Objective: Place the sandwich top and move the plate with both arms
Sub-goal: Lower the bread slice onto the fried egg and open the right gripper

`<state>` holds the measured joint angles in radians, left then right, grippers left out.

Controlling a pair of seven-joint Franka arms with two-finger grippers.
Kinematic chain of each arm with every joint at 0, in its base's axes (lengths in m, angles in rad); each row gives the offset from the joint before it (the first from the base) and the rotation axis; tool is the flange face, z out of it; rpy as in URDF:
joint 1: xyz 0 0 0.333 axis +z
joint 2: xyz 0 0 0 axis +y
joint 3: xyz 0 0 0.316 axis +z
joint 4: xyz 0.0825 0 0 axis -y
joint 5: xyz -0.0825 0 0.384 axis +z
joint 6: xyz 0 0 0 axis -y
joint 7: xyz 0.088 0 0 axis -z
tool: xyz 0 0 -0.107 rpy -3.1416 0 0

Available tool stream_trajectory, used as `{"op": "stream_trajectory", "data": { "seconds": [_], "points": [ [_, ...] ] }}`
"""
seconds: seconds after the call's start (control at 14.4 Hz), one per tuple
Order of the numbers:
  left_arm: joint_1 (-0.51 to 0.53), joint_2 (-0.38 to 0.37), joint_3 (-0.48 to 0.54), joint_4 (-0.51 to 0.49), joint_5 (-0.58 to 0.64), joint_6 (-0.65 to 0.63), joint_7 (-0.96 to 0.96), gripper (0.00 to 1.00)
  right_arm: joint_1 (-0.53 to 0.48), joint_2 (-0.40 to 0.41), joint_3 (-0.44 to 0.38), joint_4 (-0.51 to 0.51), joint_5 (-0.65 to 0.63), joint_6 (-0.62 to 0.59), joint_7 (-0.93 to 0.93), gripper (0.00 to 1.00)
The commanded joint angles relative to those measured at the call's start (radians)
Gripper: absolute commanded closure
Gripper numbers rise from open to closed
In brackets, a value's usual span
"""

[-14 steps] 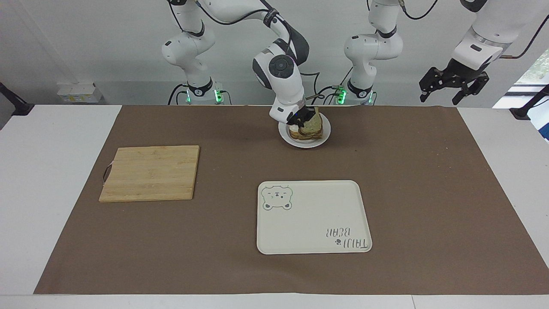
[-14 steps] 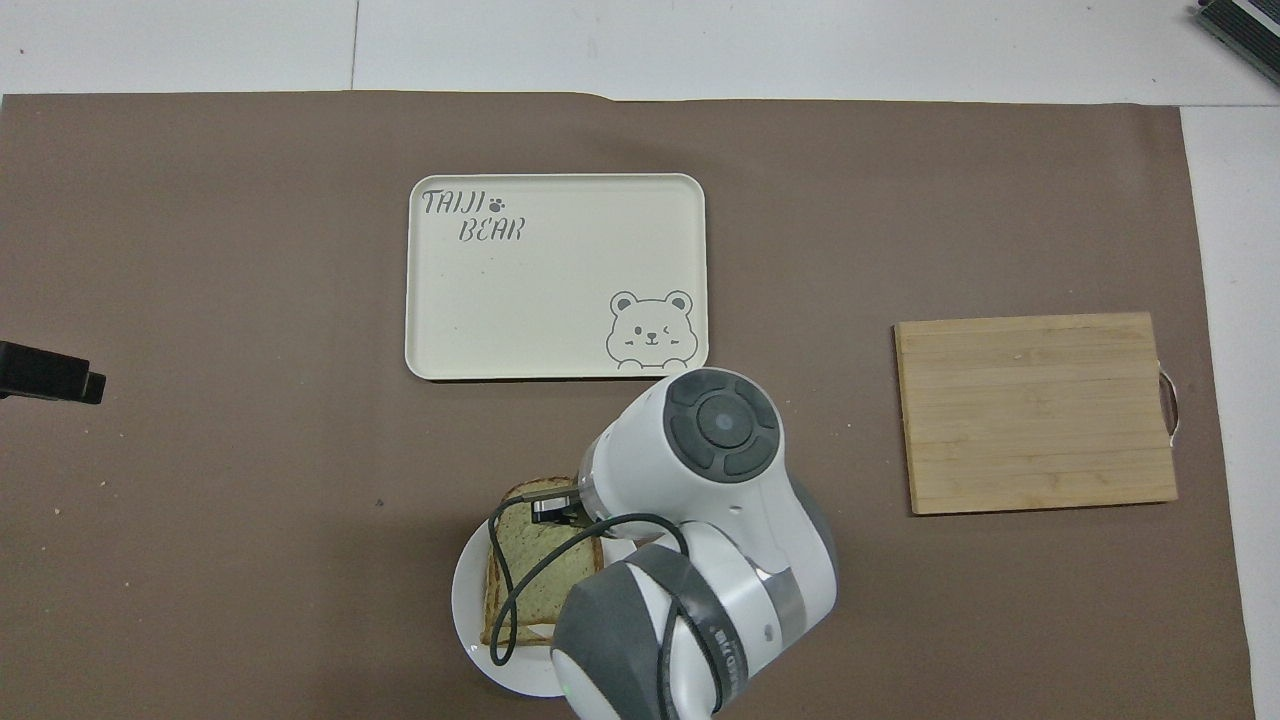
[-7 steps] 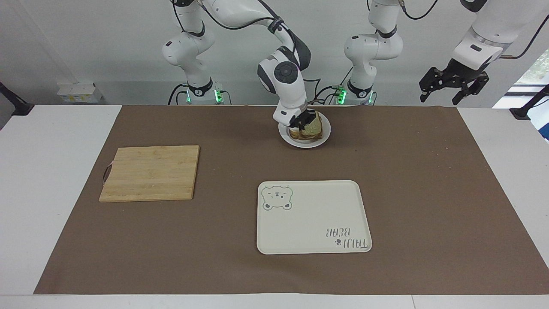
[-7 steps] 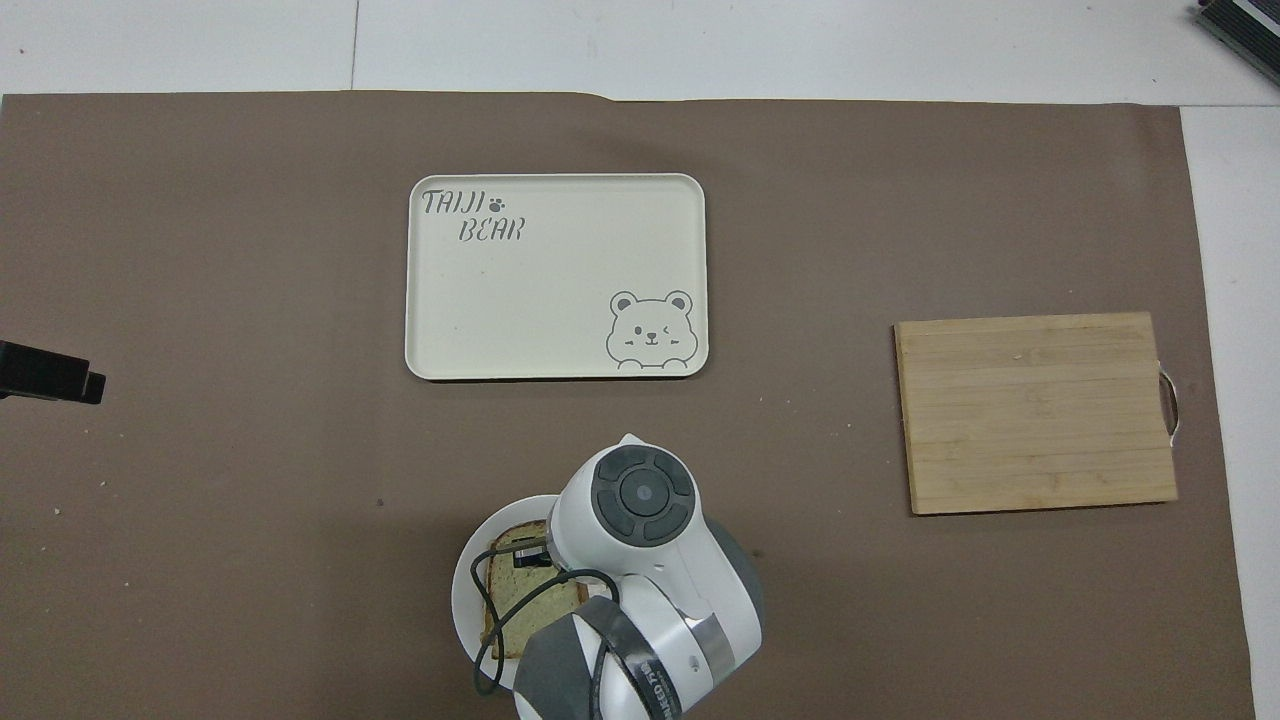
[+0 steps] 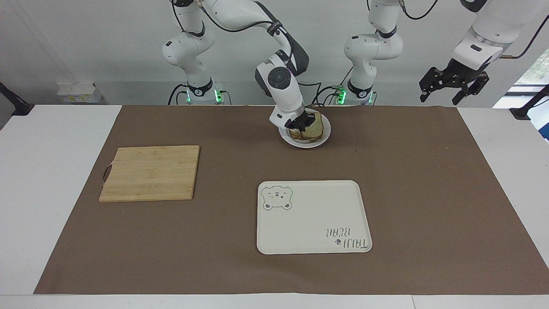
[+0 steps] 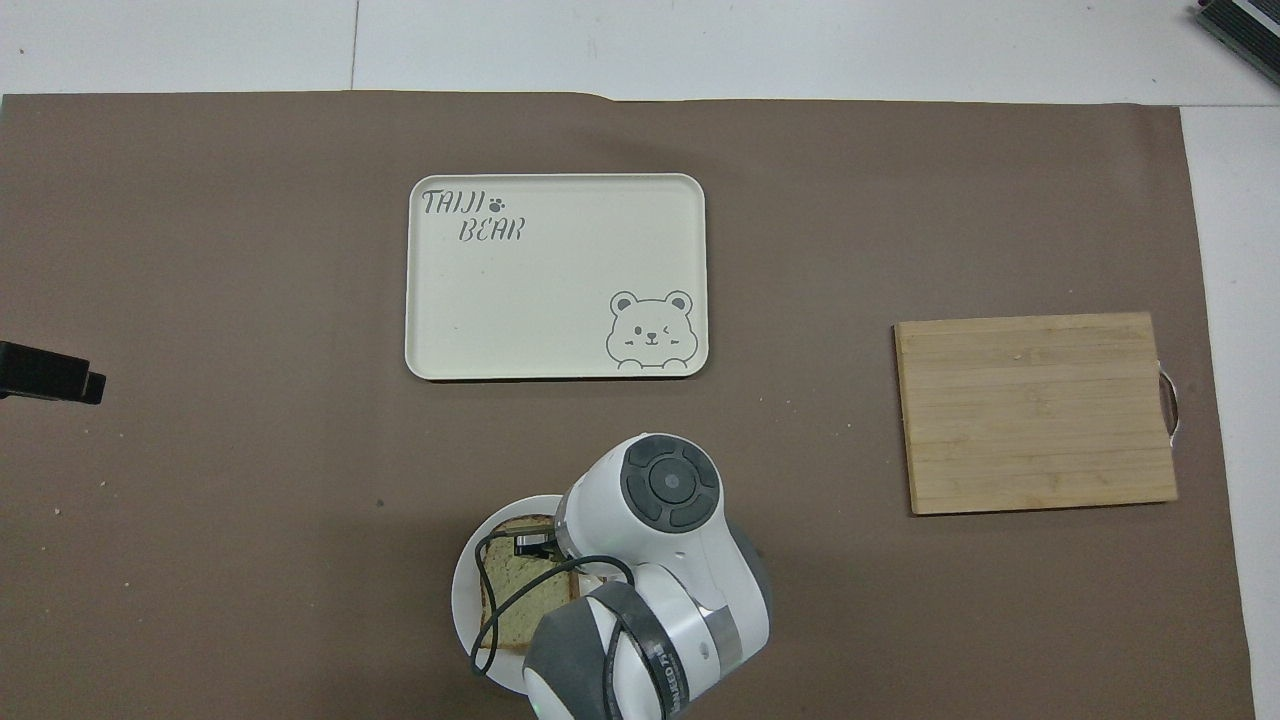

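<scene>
While the right pincer (image 5: 300, 125) grips the sandwich top (image 5: 313, 124) over the stack on the white plate (image 5: 322, 138), the bear tray (image 5: 313, 216) lies bare; the left pincer (image 5: 450, 88) waits open.

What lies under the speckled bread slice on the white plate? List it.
Under the sandwich top sits another browner slice, stacked on the plate. Any filling between them is covered. The right gripper, shut, grips the top slice's edge.

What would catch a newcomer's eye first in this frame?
The right gripper, shut on the sandwich top, lowering it onto the stack on the plate close to the robots. Next, the bear-printed tray farther out, the cutting board toward the right arm's end, and the left gripper waiting open, raised.
</scene>
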<state>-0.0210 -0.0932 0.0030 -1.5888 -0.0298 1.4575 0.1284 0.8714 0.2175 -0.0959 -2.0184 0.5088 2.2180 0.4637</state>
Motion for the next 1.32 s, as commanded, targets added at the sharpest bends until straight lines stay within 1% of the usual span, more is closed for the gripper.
{"op": "stream_trajectory", "data": {
  "seconds": [0.0,0.21,0.42,0.55,0.62,0.69,0.76,0.83,0.9,1.04,1.18,1.25],
  "points": [
    [0.006,-0.003,0.000,0.006,-0.009,-0.014,0.002,0.00,-0.003,-0.009,0.002,-0.020,0.030,0.022,-0.033,1.00],
    [0.006,-0.005,0.000,0.006,-0.009,-0.016,0.002,0.00,-0.008,-0.007,0.001,-0.028,0.030,0.023,-0.080,1.00],
    [0.006,-0.003,0.000,0.006,-0.009,-0.014,0.002,0.00,-0.017,-0.003,0.001,-0.034,0.030,0.026,-0.086,1.00],
    [0.006,-0.003,0.000,0.006,-0.009,-0.014,0.000,0.00,-0.017,0.005,0.001,-0.034,0.030,0.064,-0.083,1.00],
    [0.006,-0.003,0.000,0.006,-0.009,-0.014,0.002,0.00,-0.019,0.006,0.001,-0.033,0.030,0.065,-0.077,1.00],
    [0.006,-0.003,0.000,0.006,-0.009,-0.016,0.002,0.00,-0.019,0.006,0.001,-0.029,0.030,0.057,-0.076,0.67],
    [0.006,-0.005,0.000,0.006,-0.009,-0.016,0.000,0.00,-0.017,0.005,0.001,-0.029,0.028,0.054,-0.076,0.30],
    [0.006,-0.003,0.000,0.006,-0.009,-0.014,0.000,0.00,-0.015,0.002,0.001,-0.028,0.022,0.049,-0.074,0.00],
    [0.006,-0.005,0.000,0.006,-0.009,-0.014,0.002,0.00,-0.015,-0.006,-0.002,-0.022,0.016,0.034,-0.074,0.00],
    [0.006,-0.005,0.000,0.006,-0.009,-0.016,0.000,0.00,-0.034,-0.035,-0.010,-0.005,-0.047,-0.038,-0.079,0.00],
    [0.006,-0.003,0.000,0.006,-0.009,-0.016,0.002,0.00,-0.074,-0.085,-0.008,0.013,-0.136,-0.107,-0.083,0.00],
    [0.006,-0.005,0.000,0.006,-0.009,-0.014,0.002,0.00,-0.097,-0.116,-0.010,0.018,-0.160,-0.138,-0.085,0.00]
  ]
}}
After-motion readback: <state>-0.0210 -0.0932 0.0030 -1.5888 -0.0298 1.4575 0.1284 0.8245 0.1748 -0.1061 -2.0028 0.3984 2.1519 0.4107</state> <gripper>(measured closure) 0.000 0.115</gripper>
